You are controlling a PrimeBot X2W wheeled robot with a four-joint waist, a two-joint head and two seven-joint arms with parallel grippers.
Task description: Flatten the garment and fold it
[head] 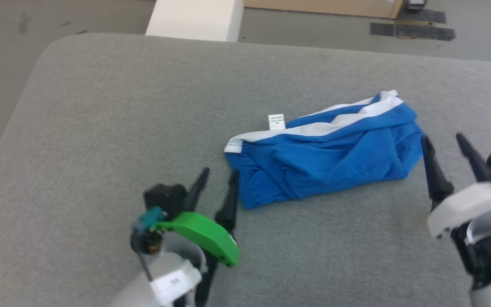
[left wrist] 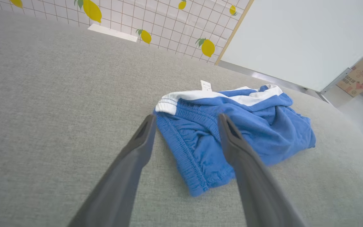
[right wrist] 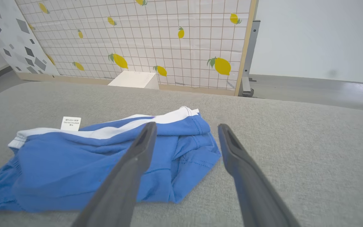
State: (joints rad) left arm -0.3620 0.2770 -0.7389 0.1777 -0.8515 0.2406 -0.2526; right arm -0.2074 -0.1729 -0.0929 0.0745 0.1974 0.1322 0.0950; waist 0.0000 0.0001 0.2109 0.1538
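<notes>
One crumpled heap, basically: the bright blue soft shorts (head: 322,160) lie bunched up a bit right of centre in the head view, on a grey fabric-covered surface (head: 100,106). A white stripe runs along the upper edge, a small white rectangular label (head: 276,121) pokes out at the top, and the gathered elastic waistband (left wrist: 186,151) sits at the lower-left end. Lots of folds and wrinkles, nowhere near flat. The left gripper (head: 220,171) at lower left has its dark fingers spread wide, nothing between them, tips just beside the waistband end. The right gripper (head: 441,137) at the right edge is spread too, empty, one finger right next to the shorts' right end.
</notes>
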